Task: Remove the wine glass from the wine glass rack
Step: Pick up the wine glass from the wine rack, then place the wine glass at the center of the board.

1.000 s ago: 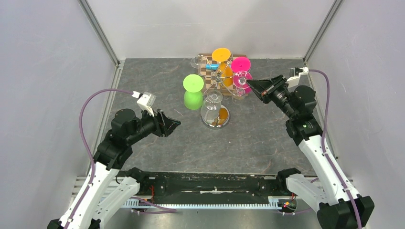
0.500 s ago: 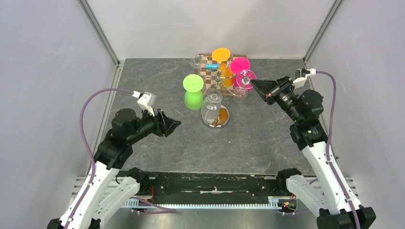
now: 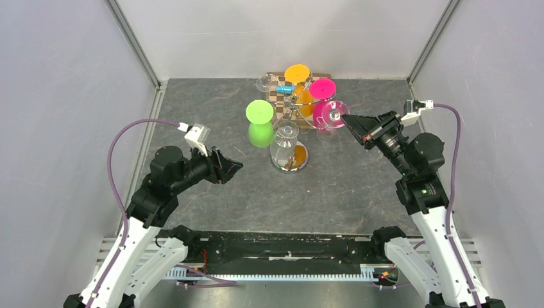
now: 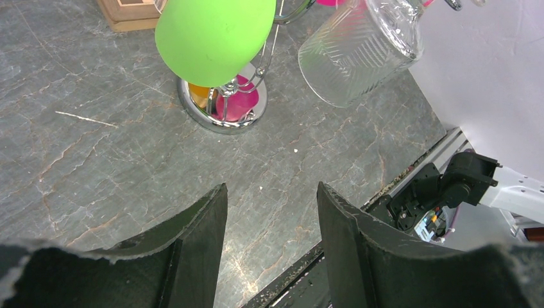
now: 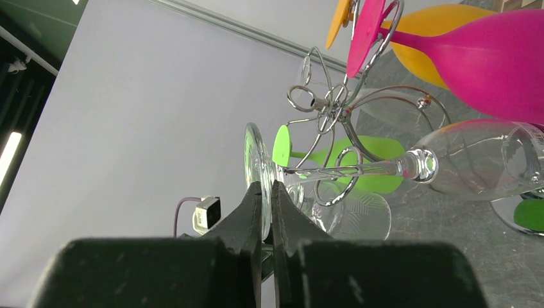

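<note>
1. The left gripper [image 4: 269,192], at about 8 o'clock from the rack's base, hangs over bare table. Its fingers are partly open with nothing between them. I judge it is parked there to keep out of the way.
2. The right gripper [image 5: 264,189], at about 3 o'clock from the rack's top, is pinched flat on the foot rim of the clear wine glass [image 5: 359,170]. The foot is probably the part easiest to reach from outside the wires.
3. The glass's stem crosses a wire curl of the wine glass rack [image 5: 328,102]. Whether it sits inside the curl or just beside it, I cannot tell.
4. The magenta glass [image 5: 475,45] hangs just beside the clear one.
5. The green glass [image 3: 259,122] is at 9 o'clock.
6. Open room lies outward toward 3 to 4 o'clock, short of the right wall [image 3: 494,96].
</note>
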`<act>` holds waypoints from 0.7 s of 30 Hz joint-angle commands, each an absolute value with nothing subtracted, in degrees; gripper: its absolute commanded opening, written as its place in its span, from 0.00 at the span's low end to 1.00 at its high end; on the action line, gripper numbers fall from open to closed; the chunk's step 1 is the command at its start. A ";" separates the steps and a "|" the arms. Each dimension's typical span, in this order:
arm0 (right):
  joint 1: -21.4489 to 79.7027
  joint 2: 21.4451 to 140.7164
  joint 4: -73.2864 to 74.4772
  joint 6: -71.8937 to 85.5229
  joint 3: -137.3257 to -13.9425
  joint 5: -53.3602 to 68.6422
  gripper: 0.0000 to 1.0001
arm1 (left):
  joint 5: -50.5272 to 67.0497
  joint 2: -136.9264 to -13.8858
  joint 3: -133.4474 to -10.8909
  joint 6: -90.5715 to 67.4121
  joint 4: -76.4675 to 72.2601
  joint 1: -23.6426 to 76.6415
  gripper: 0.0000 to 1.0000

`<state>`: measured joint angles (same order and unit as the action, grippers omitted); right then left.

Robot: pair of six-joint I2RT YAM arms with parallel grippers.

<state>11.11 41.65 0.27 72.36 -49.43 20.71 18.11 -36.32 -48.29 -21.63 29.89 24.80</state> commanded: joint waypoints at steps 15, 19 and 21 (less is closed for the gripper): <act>10.93 32.93 6.83 64.92 -48.65 25.53 0.00 | 19.48 -36.75 -49.63 -20.76 29.37 24.35 0.60; 10.97 32.63 7.96 60.31 -48.65 29.94 0.00 | 19.62 -36.63 -50.92 -21.49 31.03 24.37 0.61; 10.94 32.74 8.56 57.42 -48.67 32.41 0.00 | 19.75 -36.60 -51.93 -22.12 32.25 24.35 0.61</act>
<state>11.07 33.30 11.55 63.77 -48.16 26.44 18.44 -36.67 -48.40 -21.67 31.20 24.73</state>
